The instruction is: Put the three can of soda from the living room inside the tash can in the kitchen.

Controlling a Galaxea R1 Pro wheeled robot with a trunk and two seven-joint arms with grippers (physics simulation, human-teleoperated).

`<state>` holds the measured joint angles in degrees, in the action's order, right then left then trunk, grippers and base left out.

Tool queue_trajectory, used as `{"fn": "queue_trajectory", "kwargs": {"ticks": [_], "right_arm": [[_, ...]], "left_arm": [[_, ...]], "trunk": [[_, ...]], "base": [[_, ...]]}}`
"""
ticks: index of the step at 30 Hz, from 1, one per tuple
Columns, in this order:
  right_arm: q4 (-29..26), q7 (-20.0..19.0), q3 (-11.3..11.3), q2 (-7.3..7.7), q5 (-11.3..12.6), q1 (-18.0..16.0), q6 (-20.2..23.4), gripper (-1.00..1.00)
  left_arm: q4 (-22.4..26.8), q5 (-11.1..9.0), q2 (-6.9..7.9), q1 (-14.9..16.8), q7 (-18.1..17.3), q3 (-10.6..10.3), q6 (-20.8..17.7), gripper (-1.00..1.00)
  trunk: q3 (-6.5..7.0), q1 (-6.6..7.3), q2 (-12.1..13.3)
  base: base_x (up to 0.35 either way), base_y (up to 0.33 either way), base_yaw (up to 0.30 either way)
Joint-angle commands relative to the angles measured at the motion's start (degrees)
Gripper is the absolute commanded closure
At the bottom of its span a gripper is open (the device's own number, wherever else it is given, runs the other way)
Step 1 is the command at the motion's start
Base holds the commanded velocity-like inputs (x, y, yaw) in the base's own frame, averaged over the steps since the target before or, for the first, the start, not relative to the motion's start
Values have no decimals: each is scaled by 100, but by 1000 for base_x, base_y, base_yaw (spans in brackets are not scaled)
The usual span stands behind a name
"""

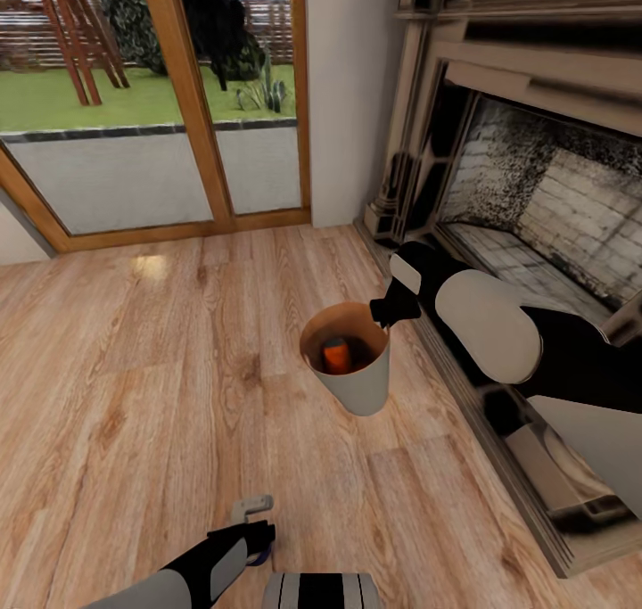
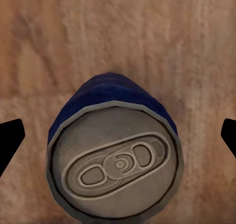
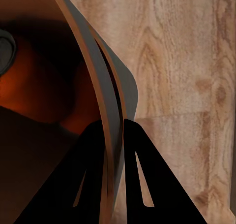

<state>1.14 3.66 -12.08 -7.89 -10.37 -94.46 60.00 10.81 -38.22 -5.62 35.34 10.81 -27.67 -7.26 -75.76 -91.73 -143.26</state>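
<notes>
Open wood floor [image 1: 134,368] toward the glass doors [image 1: 152,101], fireplace [image 1: 535,199] walling off the other side, bin [image 1: 348,368] mouth partly taken by an orange can [image 1: 335,355], right gripper [image 1: 385,310] clamped over its rim.

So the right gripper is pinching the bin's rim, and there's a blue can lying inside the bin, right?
Not quite: the can inside the bin is orange, as the head view shows. The right gripper does pinch the rim.
</notes>
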Motion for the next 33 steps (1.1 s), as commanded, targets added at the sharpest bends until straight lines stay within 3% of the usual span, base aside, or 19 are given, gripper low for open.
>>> {"fn": "queue_trajectory", "kwargs": {"ticks": [1,6,16,17,28,33], "right_arm": [[-1,-15,-75,1,95,-2,0,100],[-1,-15,-75,4,96,-2,0,100],[-1,-15,-64,14,96,-2,0,100],[-1,-15,-65,14,96,-2,0,100],[-1,-15,-59,9,91,-2,0,100],[0,-15,-58,10,89,-2,0,100]], "left_arm": [[0,1,-2,-13,0,-1,0,-100],[0,5,-1,-30,0,-8,2,-100],[0,1,0,-36,0,-7,4,-100],[0,0,0,-36,0,-8,4,100],[0,0,-2,-38,0,-13,6,100],[7,-1,-1,-36,0,-30,1,100]], "trunk": [[1,1,0],[-110,-12,-7],[-110,-12,-7],[-110,-12,-7],[-110,-12,-7],[1,1,0]], "base": [[0,0,0],[0,0,0],[0,0,0],[0,0,0],[0,0,0],[0,0,0]]}}
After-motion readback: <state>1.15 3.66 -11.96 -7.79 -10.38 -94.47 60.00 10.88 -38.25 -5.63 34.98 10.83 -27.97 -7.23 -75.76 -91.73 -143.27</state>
